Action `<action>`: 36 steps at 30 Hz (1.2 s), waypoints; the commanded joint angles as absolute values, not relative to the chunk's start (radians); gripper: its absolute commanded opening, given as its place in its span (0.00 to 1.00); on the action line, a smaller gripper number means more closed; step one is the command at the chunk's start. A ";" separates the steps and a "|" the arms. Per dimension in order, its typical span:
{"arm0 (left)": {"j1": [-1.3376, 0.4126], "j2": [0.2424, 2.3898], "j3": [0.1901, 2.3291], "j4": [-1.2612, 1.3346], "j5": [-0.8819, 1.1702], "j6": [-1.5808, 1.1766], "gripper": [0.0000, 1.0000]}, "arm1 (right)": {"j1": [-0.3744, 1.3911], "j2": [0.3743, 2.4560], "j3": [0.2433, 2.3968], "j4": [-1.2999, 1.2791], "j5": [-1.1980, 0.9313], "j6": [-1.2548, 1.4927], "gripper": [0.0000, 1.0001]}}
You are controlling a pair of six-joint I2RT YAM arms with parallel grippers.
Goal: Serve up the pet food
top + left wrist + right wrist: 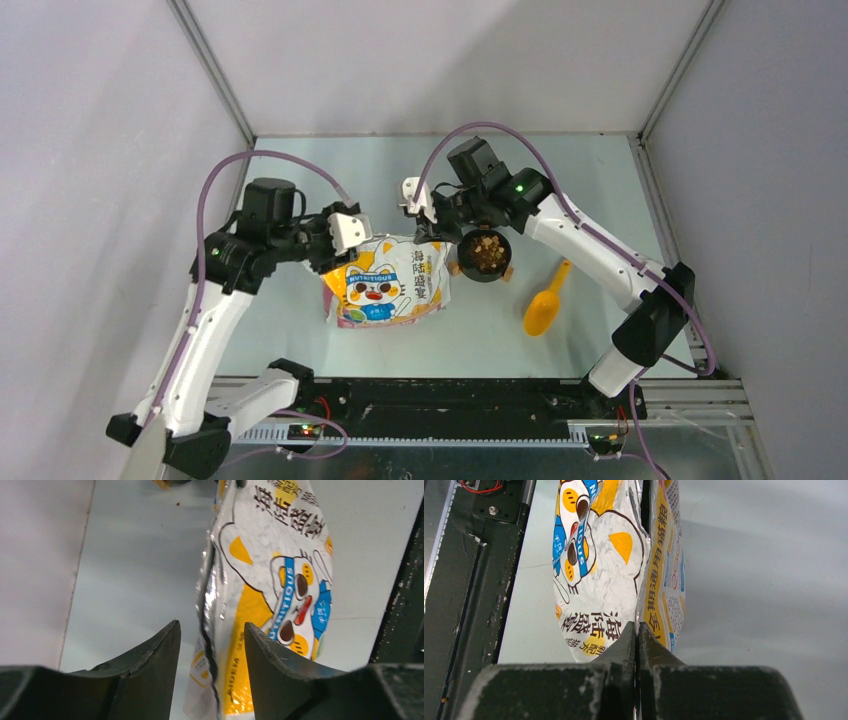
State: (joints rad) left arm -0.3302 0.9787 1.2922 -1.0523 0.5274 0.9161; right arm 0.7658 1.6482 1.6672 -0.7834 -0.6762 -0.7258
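Glossy crinkled bag (596, 580) pinched by right tool (638, 632).

Both arms lean in over the middle of the tabletop (330, 170), wrists turned toward each other.

The left arm (213, 322) rises from the near left corner, elbow bent out toward the left edge. The left gripper (210, 630) points right with its dark fingers (150, 660) parted. The right arm (592, 243) rises from the near right corner and arches toward the far edge. The right gripper (638, 630) has its fingers pressed flat together, pinching an edge of the bag (599, 570).
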 commanded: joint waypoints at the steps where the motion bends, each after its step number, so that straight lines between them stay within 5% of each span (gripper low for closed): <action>1: -0.352 1.031 1.307 -0.952 0.533 0.903 0.54 | 0.765 1.586 1.733 -0.768 -0.695 -0.707 0.04; 7: -0.359 1.058 1.318 -0.990 0.569 0.952 0.29 | 0.771 1.586 1.723 -0.775 -0.719 -0.732 0.34; 12: -0.359 1.055 1.317 -1.002 0.587 0.966 0.04 | 0.791 1.618 1.747 -0.744 -0.753 -0.718 0.41; 20: -0.358 1.056 1.312 -0.995 0.599 0.939 0.00 | 0.797 1.643 1.683 -0.553 -0.763 -0.622 0.46; 32: -0.357 1.056 1.339 -0.964 0.662 0.824 0.00 | 0.804 1.716 1.675 -0.507 -0.776 -0.577 0.40; 35: -0.357 1.053 1.321 -0.958 0.665 0.826 0.00 | 0.805 1.723 1.668 -0.503 -0.794 -0.573 0.22; 36: -0.357 1.051 1.316 -0.956 0.668 0.827 0.00 | 0.803 1.724 1.668 -0.504 -0.802 -0.574 0.09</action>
